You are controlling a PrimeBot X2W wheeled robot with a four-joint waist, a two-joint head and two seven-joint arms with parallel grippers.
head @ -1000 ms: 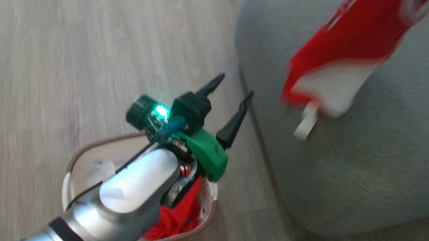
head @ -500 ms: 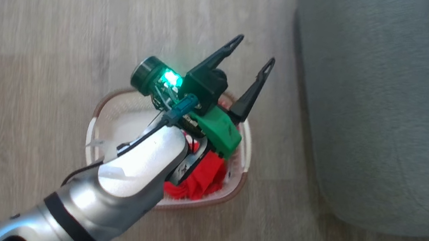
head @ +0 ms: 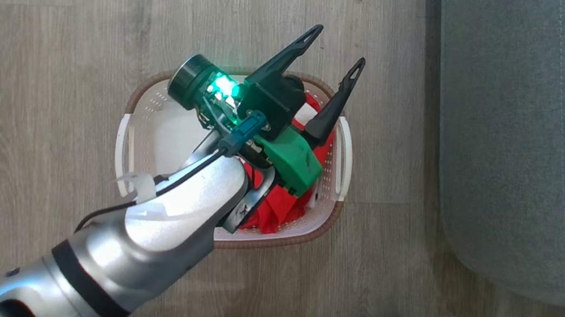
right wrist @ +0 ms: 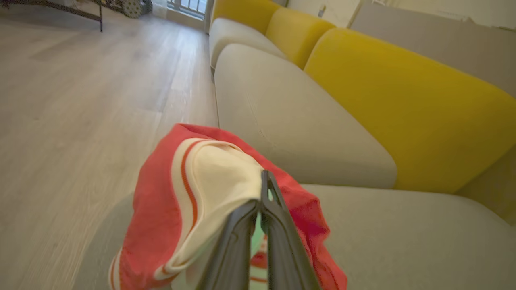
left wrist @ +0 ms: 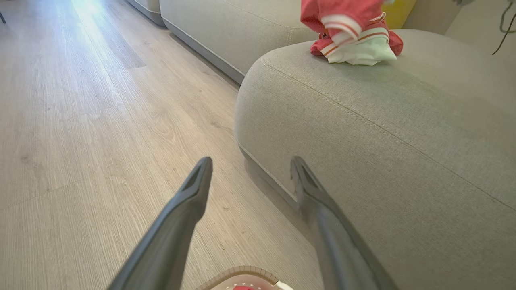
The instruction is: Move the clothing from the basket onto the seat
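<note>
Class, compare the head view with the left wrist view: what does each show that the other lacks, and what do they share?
Head view: the whole basket from above, a red garment inside it, beneath the left forearm. Left wrist view: a second red-and-white garment touching the top of the seat. Shared: the left gripper with open jaws, the wood floor, the seat and the basket's brown rim.

Living room: sofa [right wrist: 290, 133], wood floor [right wrist: 80, 100]

Pale wood floor [head: 50, 13], yellow cushions [right wrist: 403, 100]
</note>
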